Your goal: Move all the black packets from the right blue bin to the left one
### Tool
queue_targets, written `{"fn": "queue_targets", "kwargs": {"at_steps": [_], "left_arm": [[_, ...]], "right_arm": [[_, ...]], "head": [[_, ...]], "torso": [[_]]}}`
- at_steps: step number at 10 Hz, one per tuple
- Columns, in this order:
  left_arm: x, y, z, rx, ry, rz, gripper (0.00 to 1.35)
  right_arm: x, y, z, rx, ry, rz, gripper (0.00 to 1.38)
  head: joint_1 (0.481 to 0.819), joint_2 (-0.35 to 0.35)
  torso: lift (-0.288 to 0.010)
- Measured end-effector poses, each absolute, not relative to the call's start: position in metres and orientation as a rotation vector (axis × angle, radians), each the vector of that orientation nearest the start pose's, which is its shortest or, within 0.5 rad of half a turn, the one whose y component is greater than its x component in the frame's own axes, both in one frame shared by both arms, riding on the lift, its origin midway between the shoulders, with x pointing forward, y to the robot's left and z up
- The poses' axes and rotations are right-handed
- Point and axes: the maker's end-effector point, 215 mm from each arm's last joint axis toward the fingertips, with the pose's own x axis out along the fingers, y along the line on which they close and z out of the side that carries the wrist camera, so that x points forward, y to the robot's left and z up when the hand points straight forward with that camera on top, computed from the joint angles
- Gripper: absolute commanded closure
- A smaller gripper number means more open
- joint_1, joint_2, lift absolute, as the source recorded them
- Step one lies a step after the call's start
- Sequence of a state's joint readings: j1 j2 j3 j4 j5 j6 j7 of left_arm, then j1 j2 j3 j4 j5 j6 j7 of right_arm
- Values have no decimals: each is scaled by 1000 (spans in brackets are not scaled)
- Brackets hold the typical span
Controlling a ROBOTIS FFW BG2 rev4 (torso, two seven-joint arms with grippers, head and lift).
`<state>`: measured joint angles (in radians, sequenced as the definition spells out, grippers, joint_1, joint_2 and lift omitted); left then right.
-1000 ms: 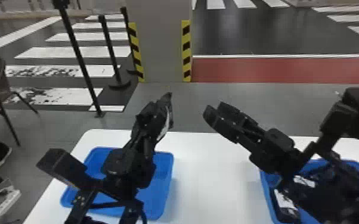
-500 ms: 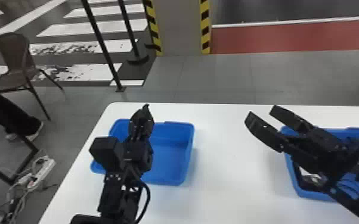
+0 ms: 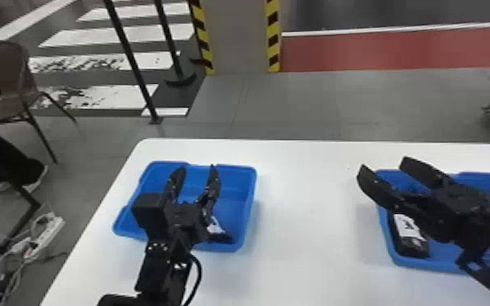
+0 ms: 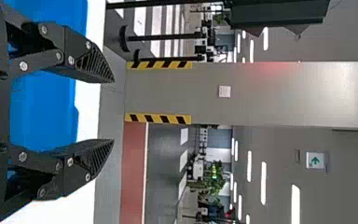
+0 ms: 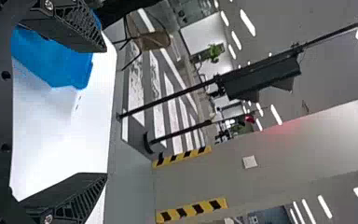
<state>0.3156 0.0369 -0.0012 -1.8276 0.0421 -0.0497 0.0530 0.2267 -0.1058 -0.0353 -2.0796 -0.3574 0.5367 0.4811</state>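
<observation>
Black, white-labelled packet (image 3: 217, 228) in the left blue plastic bin (image 3: 248, 199), below the open black left gripper (image 3: 194, 175), suggests partial progress, while another white-labelled black packet (image 3: 407, 228), under the empty, spread right gripper (image 3: 384, 166), remains in the right blue plastic bin (image 3: 423, 263).

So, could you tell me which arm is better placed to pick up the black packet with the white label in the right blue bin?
Probably the right: the right gripper, open, hovers at the right blue bin, near that black packet, while the left gripper is away over the left blue bin.
</observation>
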Motion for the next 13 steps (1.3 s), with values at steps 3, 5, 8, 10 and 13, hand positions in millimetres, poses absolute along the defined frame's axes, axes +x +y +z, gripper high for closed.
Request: {"fn": "queue_targets", "kwargs": {"at_steps": [3, 5, 8, 10, 13], "left_arm": [[493, 234, -322, -37, -114, 22, 98], [484, 230, -305, -45, -177, 13, 101], [473, 225, -310, -49, -180, 0, 101], [472, 220, -310, -51, -179, -13, 101], [477, 207, -313, -49, -154, -60, 101]], "right_arm": [[488, -206, -366, 179, 322, 400, 84], [485, -279, -400, 114, 407, 220, 81], [485, -331, -421, 123, 415, 27, 81], [493, -344, -432, 169, 384, -56, 81], [512, -357, -480, 256, 384, -127, 82]], "head": [[695, 44], [695, -36], [695, -121], [695, -139], [695, -164]], "torso": [[-110], [-110], [-110], [-110], [-110]]}}
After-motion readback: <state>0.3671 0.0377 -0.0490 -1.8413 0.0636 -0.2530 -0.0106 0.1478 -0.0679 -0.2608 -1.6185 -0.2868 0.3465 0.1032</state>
